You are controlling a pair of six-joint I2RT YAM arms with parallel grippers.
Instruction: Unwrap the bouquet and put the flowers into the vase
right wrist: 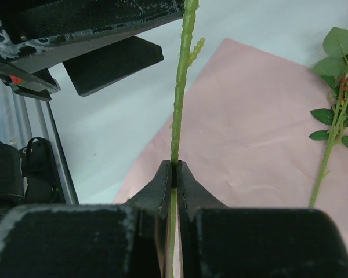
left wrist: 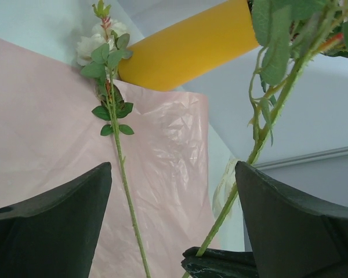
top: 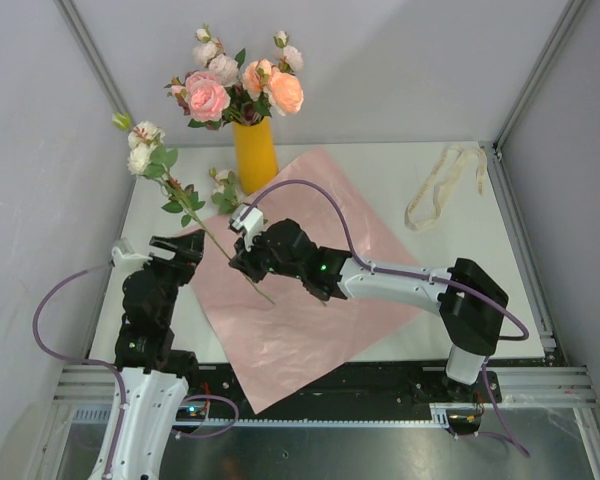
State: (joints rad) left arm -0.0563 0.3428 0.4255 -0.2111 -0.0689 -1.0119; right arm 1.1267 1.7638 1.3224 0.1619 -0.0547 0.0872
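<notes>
While my right gripper [right wrist: 175, 169] pinches the flower [top: 140, 158] by its stem [right wrist: 182, 87] and my left gripper [left wrist: 174, 191] stands spread beside it, I'd say next comes closing my left gripper on the stem too

We see bright, even light from overhead, no hard glare on the white tabletop [top: 380, 170]. Shadows are soft: a faint one lies on the pink paper [top: 310, 330] under the right arm [top: 400, 280]. In the left wrist view the left fingers [left wrist: 52, 226] are dark and featureless, and the paper's creases carry a mild sheen. In the right wrist view the stem [right wrist: 182, 87] is crisp, the right fingers [right wrist: 156, 188] slightly soft.
</notes>
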